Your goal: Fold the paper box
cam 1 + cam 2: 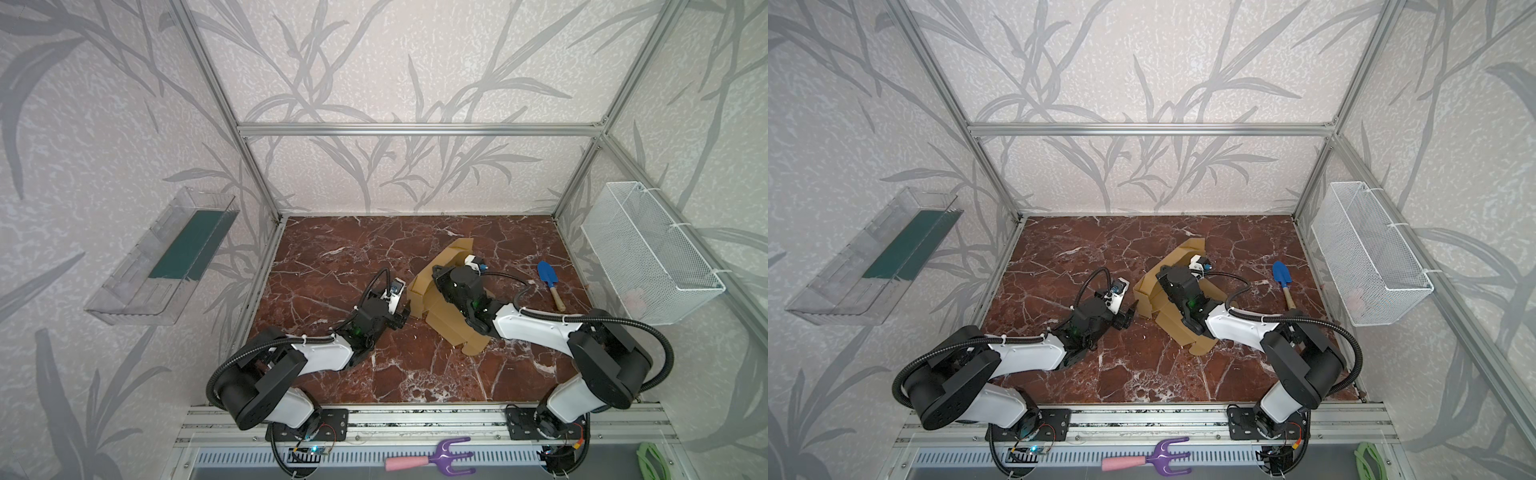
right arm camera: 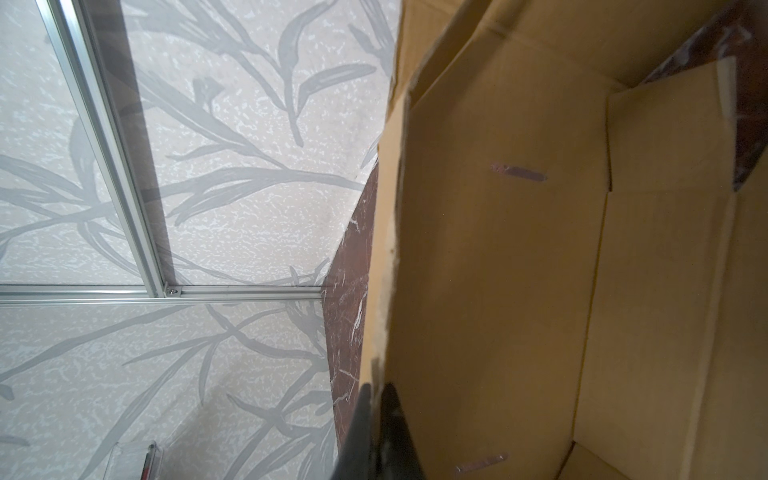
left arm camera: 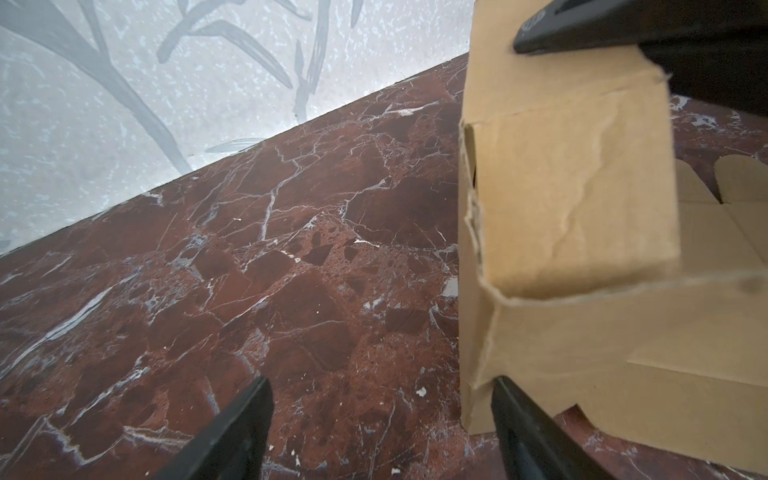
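box (image 1: pixel 422 291) partly raised; right gripper (image 2: pixel 376 390) pinches its wall edge; left gripper (image 3: pixel 378 386) spread wide, empty, one finger (image 3: pixel 513 401) at box corner.

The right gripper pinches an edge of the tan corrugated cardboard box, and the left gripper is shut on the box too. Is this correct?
No: the left gripper is open, jaws wide apart beside the tan cardboard box, as the left wrist view shows. The right gripper does pinch its edge.

The paper box (image 1: pixel 422 289) is plain tan-brown. The counter (image 1: pixel 332 257) is dark red marble with white veins. The shovel (image 1: pixel 543 271) has a blue blade, the wire basket (image 1: pixel 648 249) is white, the wall (image 1: pixel 374 62) has grey leaves.
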